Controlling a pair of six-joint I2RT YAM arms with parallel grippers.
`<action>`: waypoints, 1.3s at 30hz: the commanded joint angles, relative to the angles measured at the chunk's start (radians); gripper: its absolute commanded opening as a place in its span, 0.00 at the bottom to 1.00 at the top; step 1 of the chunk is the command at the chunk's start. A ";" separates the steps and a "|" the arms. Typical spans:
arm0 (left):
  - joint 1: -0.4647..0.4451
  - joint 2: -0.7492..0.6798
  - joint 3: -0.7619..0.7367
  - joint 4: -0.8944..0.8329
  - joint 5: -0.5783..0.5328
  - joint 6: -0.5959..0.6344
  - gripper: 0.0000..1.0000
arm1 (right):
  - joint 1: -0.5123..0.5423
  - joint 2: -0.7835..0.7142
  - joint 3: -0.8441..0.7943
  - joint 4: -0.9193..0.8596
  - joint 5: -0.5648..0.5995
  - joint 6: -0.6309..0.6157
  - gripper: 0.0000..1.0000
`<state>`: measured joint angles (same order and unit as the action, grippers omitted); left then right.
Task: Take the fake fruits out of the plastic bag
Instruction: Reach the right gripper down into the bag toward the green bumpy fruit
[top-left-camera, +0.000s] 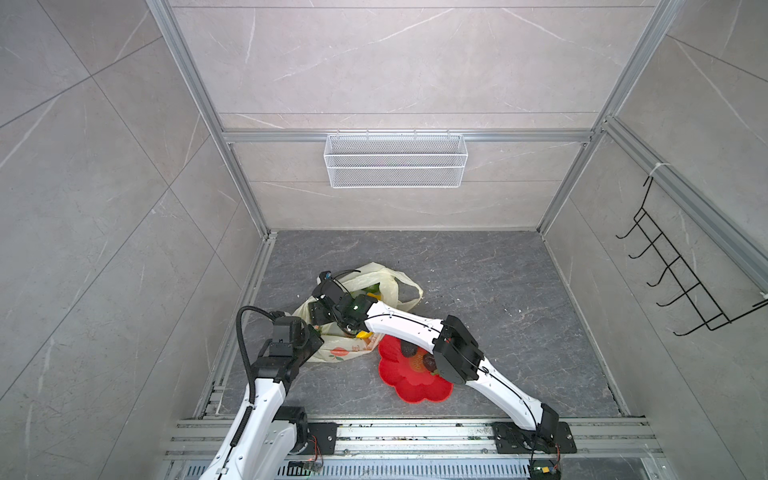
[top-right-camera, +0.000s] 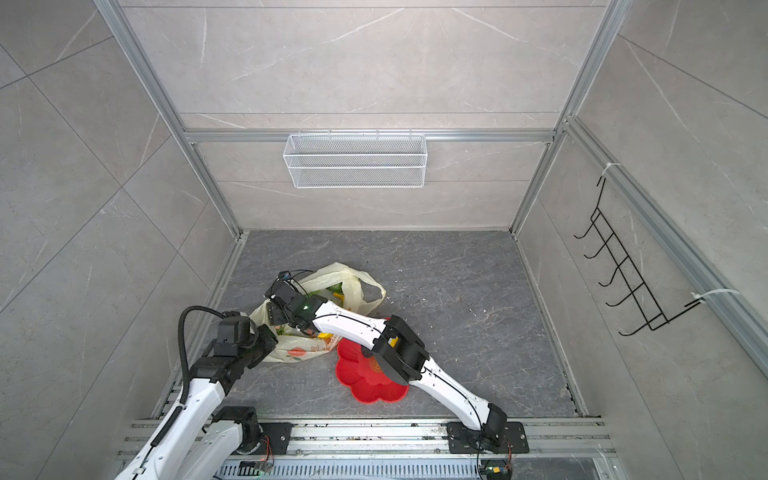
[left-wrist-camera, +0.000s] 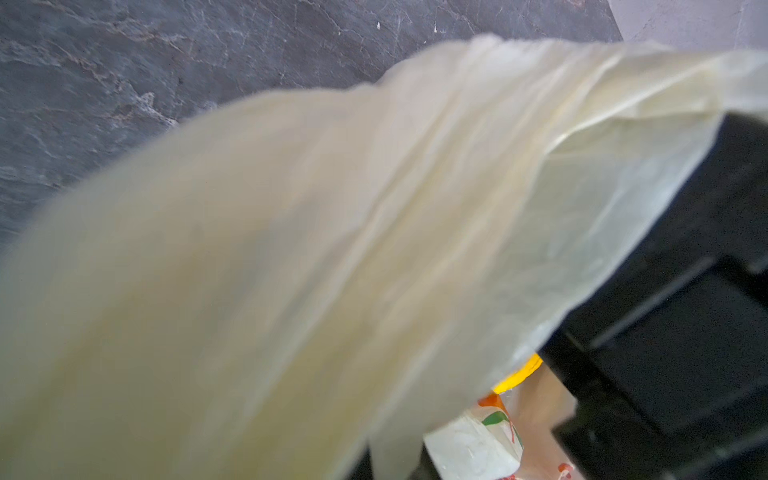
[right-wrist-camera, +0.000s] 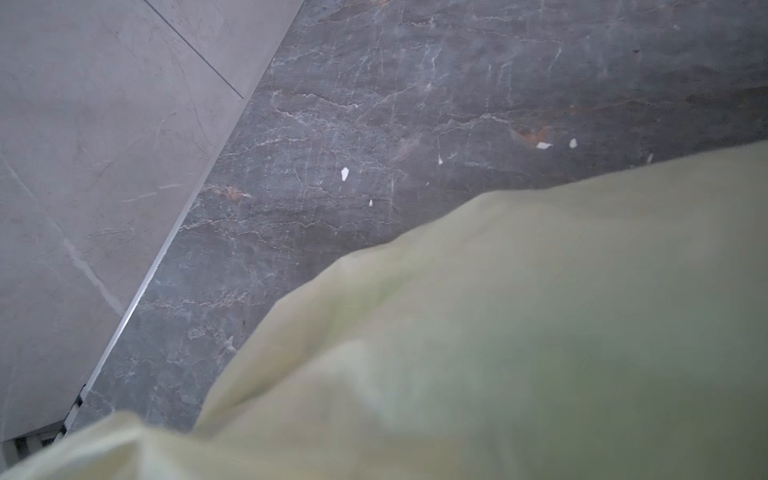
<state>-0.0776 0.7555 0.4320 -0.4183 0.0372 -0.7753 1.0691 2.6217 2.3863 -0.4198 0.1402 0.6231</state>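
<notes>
Dark marble tabletop (top-left-camera: 478, 291): we're seeing some fake fruits (top-left-camera: 409, 351) on red plate (top-left-camera: 415, 386), more sitting in plastic bag (top-left-camera: 384, 276) beside it. L gripper (top-left-camera: 316, 334) shut, prob. pinching bag; R gripper (top-left-camera: 322, 307) reaching in, jaw gap can't tell.

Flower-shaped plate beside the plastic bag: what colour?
The flower-shaped plate is red; clearest in a top view.
</notes>
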 joint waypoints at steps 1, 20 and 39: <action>0.005 -0.013 -0.009 0.008 0.023 -0.003 0.00 | -0.018 0.049 0.058 -0.069 0.032 0.046 0.77; 0.006 -0.034 -0.018 0.004 0.011 -0.002 0.00 | -0.059 0.221 0.313 -0.123 -0.024 0.104 0.80; 0.006 -0.005 0.004 0.005 -0.012 0.008 0.00 | -0.050 0.231 0.283 -0.124 -0.056 0.100 0.76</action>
<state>-0.0776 0.7464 0.4160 -0.4145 0.0490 -0.7753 1.0214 2.8201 2.6835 -0.5026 0.0929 0.7155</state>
